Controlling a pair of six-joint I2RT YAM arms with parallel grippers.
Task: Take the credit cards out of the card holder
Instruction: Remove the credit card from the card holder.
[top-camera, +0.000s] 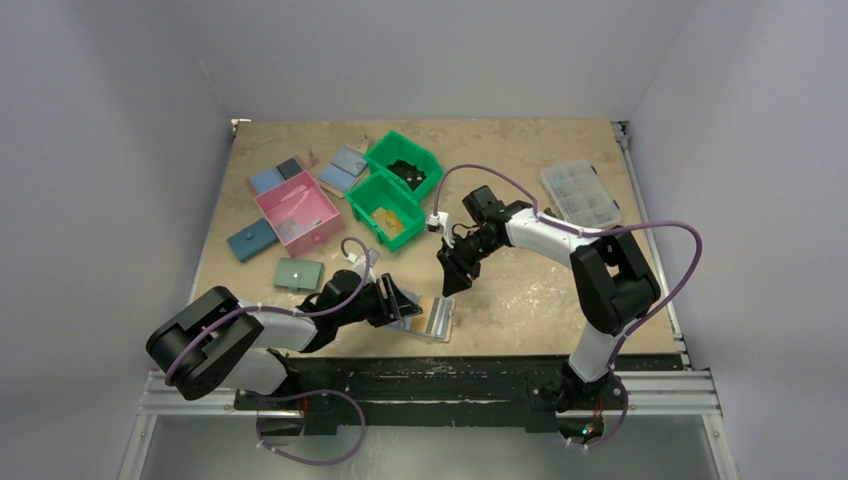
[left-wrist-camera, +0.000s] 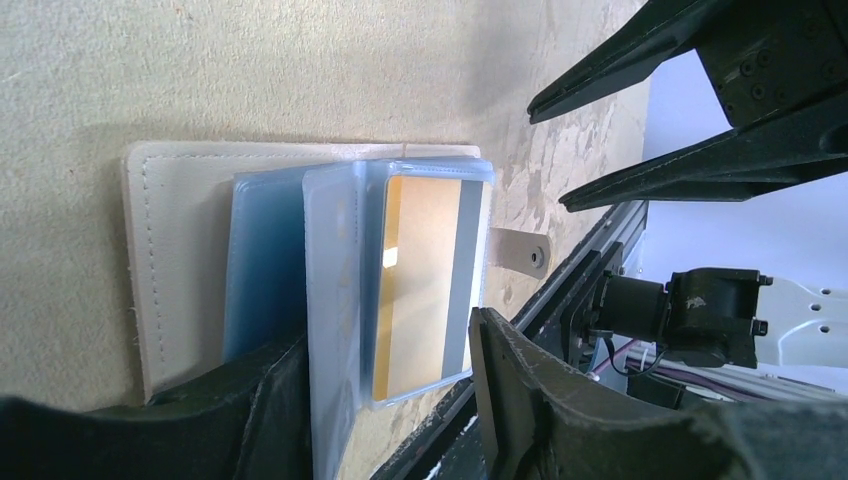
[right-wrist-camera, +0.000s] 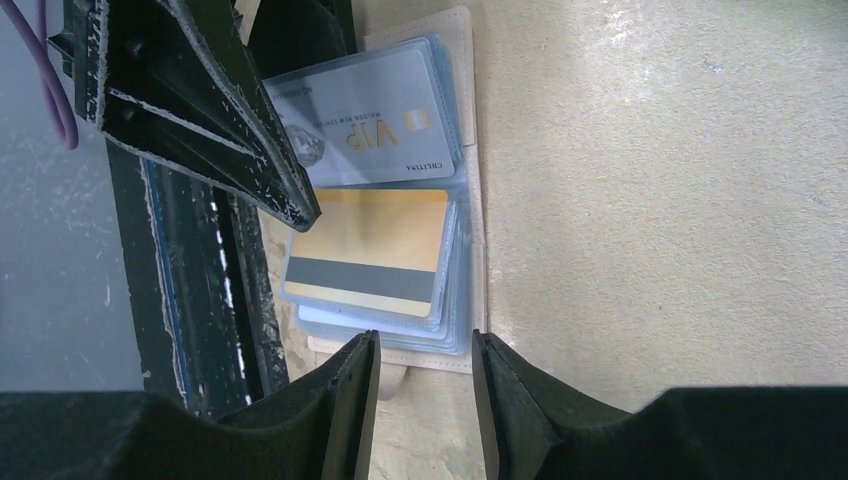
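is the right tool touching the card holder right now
Apart. The left wrist view shows a strip of bare table between the card holder and the fingertips of the right tool.

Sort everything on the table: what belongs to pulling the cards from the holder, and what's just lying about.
Job: card holder, gold card, VIP card, left claw, right claw.

Lying about: pink bin, green bins, green wallet, dark-blue wallet, clear organizer.
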